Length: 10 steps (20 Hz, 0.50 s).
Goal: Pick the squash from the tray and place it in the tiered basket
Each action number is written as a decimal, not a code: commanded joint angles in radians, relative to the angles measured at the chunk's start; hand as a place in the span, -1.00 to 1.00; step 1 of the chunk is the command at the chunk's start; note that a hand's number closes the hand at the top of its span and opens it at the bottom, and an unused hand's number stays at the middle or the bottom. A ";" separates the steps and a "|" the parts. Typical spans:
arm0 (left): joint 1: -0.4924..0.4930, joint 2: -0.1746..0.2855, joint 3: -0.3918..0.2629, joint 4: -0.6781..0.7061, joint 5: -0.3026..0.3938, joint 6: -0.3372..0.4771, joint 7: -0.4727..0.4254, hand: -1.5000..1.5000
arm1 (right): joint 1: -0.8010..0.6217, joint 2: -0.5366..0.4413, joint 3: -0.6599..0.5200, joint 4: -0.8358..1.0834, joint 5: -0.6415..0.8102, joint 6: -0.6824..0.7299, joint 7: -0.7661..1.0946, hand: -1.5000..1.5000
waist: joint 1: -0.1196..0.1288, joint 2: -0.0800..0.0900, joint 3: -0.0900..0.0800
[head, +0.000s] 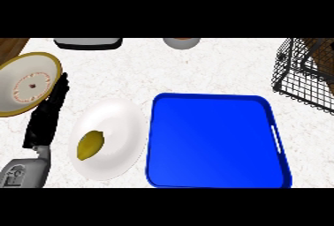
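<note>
At the near left corner of the countertop (195, 70), a grey forearm (23, 173) is seen entering, its black left hand (46, 117) laid out with fingers straight and relaxed, nothing held. The hand is placed between two plates, its fingertips just beside the rim of the farther one. To its right, near the counter's near edge, a white plate (120, 119) is set with a yellow-green oval item (90, 145) lying on its nearer half; whether this is the squash cannot be told. Just beside that plate, right of centre, the blue tray (215, 141) is shown with its floor bare. Farther back, at the left edge, a gold-rimmed plate (16, 66) is tilted toward the view. At the far right corner stands the black wire tiered basket (303, 81), well apart from the hand; a brown shape is glimpsed behind its wires but cannot be named. Along the far edge, a dark flat object (88, 43) and a grey round vessel (181, 42) are partly cut off.
</note>
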 commanded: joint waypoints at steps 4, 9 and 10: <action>-0.014 -0.010 0.002 -0.007 -0.012 0.002 0.026 0.00 | 0.015 0.000 -0.111 0.105 -0.106 0.034 0.003 -1.00 | 0.005 0.000 0.000; 0.001 -0.015 0.016 0.046 -0.015 -0.005 -0.036 0.00 | 0.021 0.013 -0.173 0.074 -0.170 -0.085 -0.065 -1.00 | 0.001 0.001 0.000; 0.004 -0.014 0.010 -0.018 -0.010 -0.008 0.015 0.00 | 0.062 0.010 -0.202 0.059 -0.200 -0.119 -0.096 -1.00 | -0.002 -0.003 0.000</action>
